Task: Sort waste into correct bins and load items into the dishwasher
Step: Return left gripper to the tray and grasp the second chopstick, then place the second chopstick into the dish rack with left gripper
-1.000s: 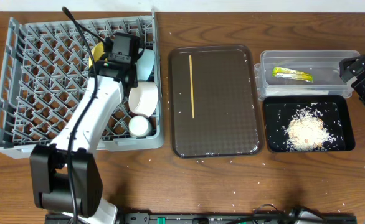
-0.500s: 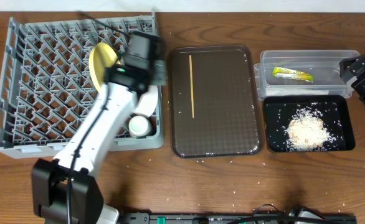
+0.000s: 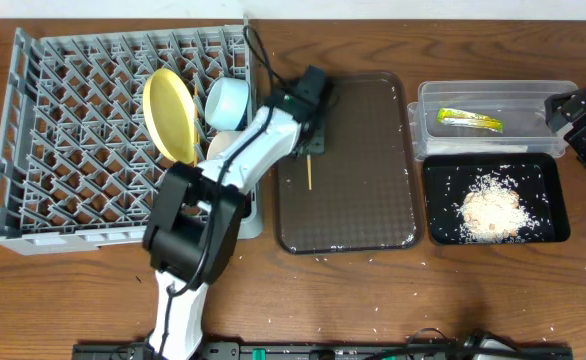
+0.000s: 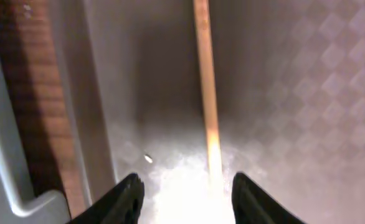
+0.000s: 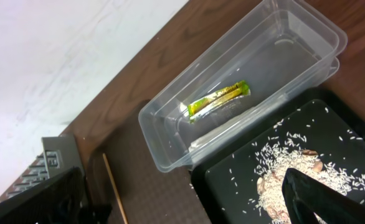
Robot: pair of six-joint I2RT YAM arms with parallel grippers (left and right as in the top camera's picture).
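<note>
We see our left arm (image 3: 251, 143) as a smooth white tapered shell between bulky black joints, with a thin black cable (image 3: 265, 62) running along its far end. Our left gripper (image 4: 185, 198) shows two rounded black fingertips (image 4: 127, 198). Our right gripper (image 3: 571, 112) is angular and matte black.

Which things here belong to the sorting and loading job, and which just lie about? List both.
Job: grey plastic dish rack, round yellow plate, light blue bowl, thin wooden chopstick, clear plastic tub, green-yellow wrapper, black tray, rice crumbs.
Lying about: brown serving tray, wooden table.
</note>
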